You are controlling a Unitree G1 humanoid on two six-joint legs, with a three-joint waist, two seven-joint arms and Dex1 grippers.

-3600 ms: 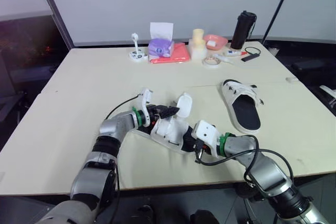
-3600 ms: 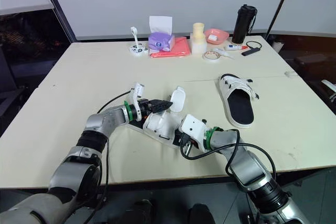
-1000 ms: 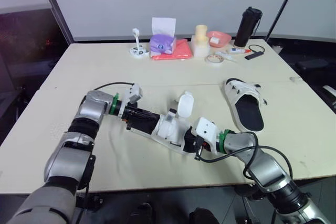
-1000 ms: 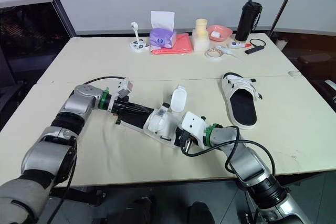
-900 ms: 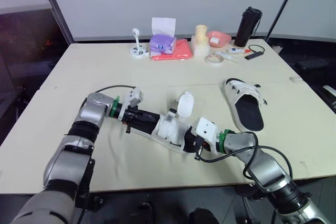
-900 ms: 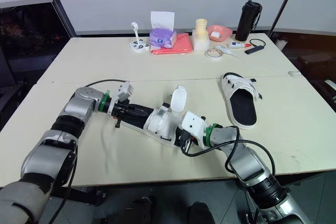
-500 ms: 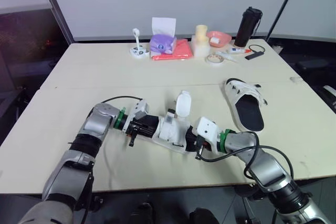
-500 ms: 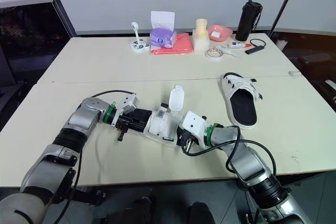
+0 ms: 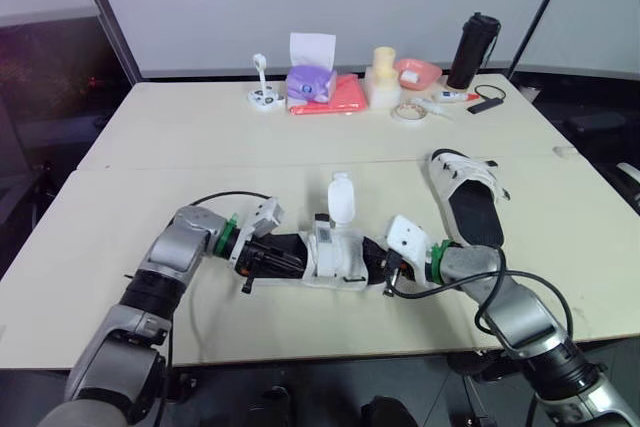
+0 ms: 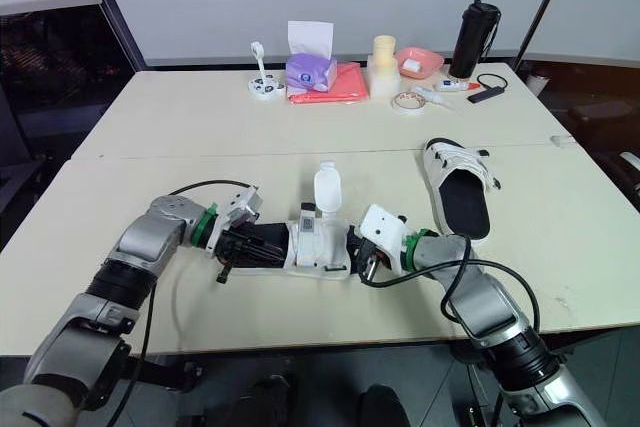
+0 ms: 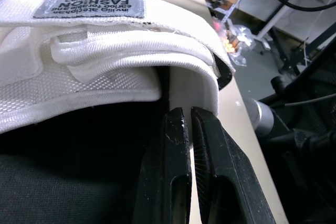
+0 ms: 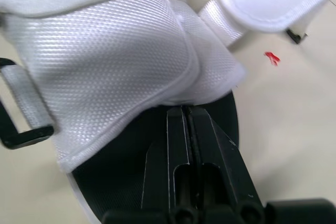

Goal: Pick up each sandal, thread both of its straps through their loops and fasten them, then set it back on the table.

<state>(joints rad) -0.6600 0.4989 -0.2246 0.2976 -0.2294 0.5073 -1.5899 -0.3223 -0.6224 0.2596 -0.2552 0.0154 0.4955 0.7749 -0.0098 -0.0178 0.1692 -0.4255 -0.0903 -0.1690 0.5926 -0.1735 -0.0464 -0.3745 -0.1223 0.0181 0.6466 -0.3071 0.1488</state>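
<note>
A white sandal (image 9: 335, 259) with a black footbed lies crosswise near the table's front edge, held between both grippers. One of its straps (image 9: 341, 197) stands up loose. My left gripper (image 9: 298, 259) reaches in from the left, shut on the white edge of the upper (image 11: 189, 85). From the right comes my right gripper (image 9: 373, 264), shut with its tips (image 12: 187, 109) tucked under the rim of the upper (image 12: 115, 51). The second sandal (image 9: 468, 202) lies flat further right, untouched.
Along the table's far side stand a purple tissue box (image 9: 308, 82), a pink cloth (image 9: 338, 100), cream containers (image 9: 381, 75), a pink bowl (image 9: 417, 73), a tape roll (image 9: 405, 112) and a black bottle (image 9: 471, 39). The table's front edge (image 9: 330, 352) runs just below the grippers.
The held sandal has swung from a diagonal to lying level across the table. My left gripper moved nearer and leftward; my right gripper shifted right. The loose strap now stands more upright.
</note>
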